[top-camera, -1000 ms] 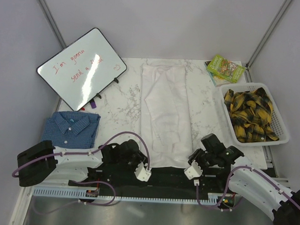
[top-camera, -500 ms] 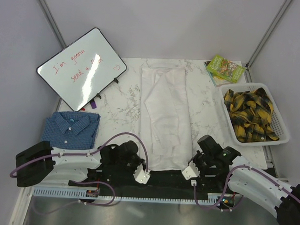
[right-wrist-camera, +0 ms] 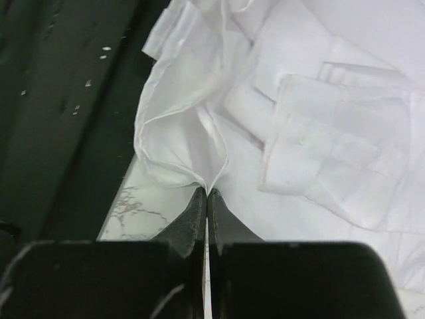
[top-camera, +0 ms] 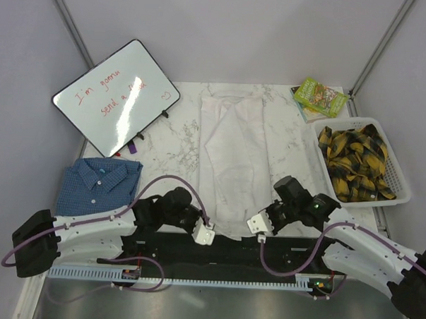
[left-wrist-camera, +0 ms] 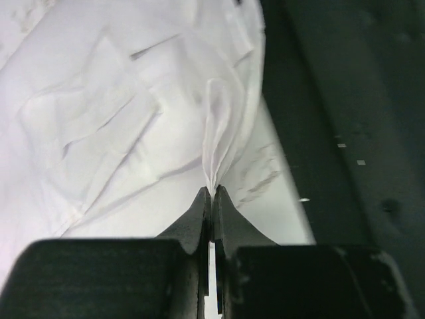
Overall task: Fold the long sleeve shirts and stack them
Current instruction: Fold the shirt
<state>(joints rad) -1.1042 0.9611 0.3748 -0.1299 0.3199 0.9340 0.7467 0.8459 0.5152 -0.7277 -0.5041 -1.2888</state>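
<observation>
Down the middle of the table (top-camera: 175, 140) lies the white long sleeve shirt (top-camera: 234, 153), its hem at the near edge, spread for folding. The folded blue checked shirt (top-camera: 100, 184) sits by the left edge, likely the stack's base. The jaws of the left gripper (left-wrist-camera: 212, 194) and right gripper (right-wrist-camera: 206, 193) each pinch a hem corner.
</observation>
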